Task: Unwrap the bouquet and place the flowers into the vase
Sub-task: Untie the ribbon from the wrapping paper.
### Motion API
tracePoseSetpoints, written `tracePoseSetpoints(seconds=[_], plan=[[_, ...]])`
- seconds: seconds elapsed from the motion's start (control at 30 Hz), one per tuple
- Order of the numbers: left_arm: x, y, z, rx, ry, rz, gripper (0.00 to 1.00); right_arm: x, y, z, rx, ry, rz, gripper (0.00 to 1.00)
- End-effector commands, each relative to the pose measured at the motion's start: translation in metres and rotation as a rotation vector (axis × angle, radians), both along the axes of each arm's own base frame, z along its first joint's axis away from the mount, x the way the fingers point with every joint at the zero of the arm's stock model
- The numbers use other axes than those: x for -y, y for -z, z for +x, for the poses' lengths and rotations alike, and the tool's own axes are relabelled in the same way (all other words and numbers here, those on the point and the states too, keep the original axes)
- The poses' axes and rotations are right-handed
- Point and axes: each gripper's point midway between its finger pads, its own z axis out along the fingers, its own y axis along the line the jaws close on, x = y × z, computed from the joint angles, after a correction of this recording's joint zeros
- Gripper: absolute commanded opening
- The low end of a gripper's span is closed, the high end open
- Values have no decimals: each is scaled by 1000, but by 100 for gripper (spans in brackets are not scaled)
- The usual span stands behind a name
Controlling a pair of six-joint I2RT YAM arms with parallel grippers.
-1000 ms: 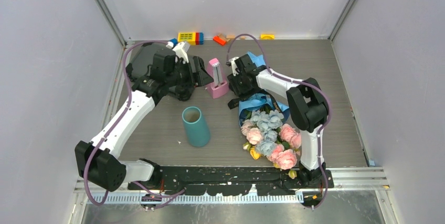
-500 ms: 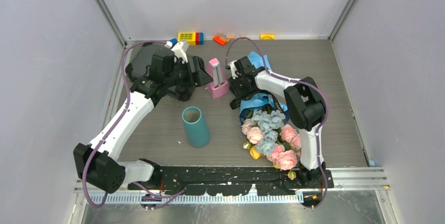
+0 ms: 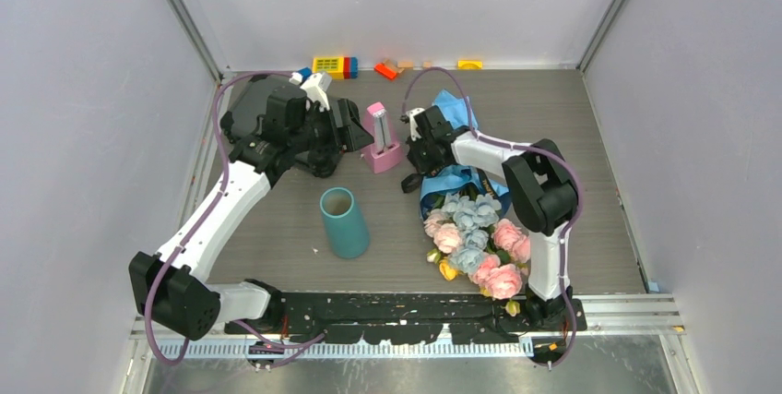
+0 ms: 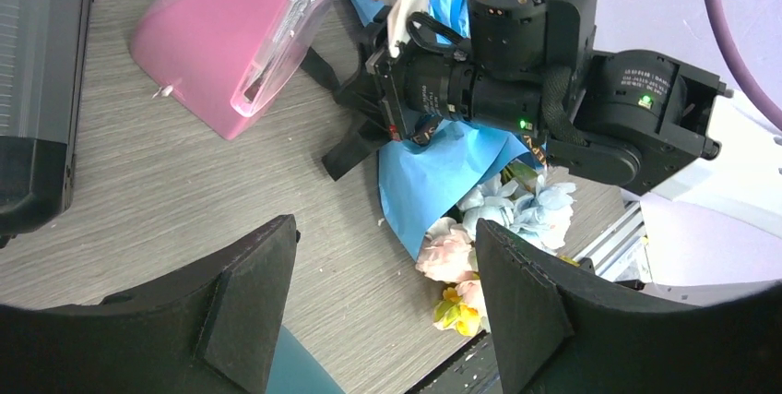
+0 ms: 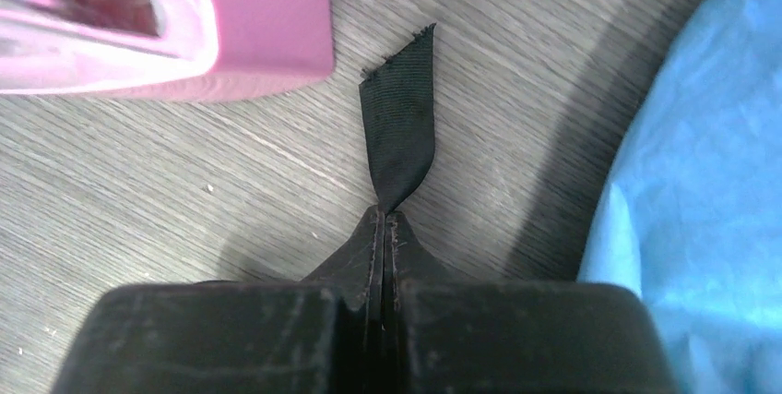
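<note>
My right gripper is closed tight on the black ribbon. The short free end of the ribbon sticks out past my fingertips with a small twist in it. This pinch is just beside the pink metronome, at its near-right corner, low over the table. On the same side of the metronome, a little further out, begins the blue paper wrap. The bouquet lies flat in it, and the flowers spread out toward my bases, well apart from the metronome.

My left gripper hangs on the other side of the metronome, the left one, with the jaws wide and nothing between them. The vase stands upright at the near-left of the metronome, apart from it, with its mouth free.

I judge that I am at the start of the unwrapping: the tie is caught but not yet undone, and no flower is out. The next move, I think, asks for a steady pull on the ribbon away from the bouquet, so that the knot slips. I must keep the pull clear of the metronome, which is close enough to be knocked. If the whole bouquet slides with the ribbon, my left gripper may have to hold down the wrap.
</note>
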Motion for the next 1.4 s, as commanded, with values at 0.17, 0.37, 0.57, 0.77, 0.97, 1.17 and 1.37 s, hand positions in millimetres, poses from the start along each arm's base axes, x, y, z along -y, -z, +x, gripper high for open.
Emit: tracePoseSetpoints(seconds=[0.17, 0.37, 0.57, 0.77, 0.97, 1.17, 1.37], plan=[[8, -16, -1, 54, 16, -55, 72, -1, -83, 19, 234, 132, 187, 0], [17, -15, -3, 49, 35, -61, 72, -1, -115, 18, 302, 157, 266, 0], [36, -18, 2, 55, 48, -108, 72, 5, -129, 13, 334, 175, 301, 0], [71, -16, 16, 37, 46, -171, 72, 15, -156, -3, 402, 191, 367, 0], [90, -3, 37, 7, -13, -186, 70, 32, -173, -21, 475, 234, 416, 0], [112, 4, 54, 1, -22, -216, 70, 37, -170, -34, 472, 234, 434, 0], [134, 12, 70, -14, 1, -234, 70, 37, -166, -42, 462, 228, 458, 0]])
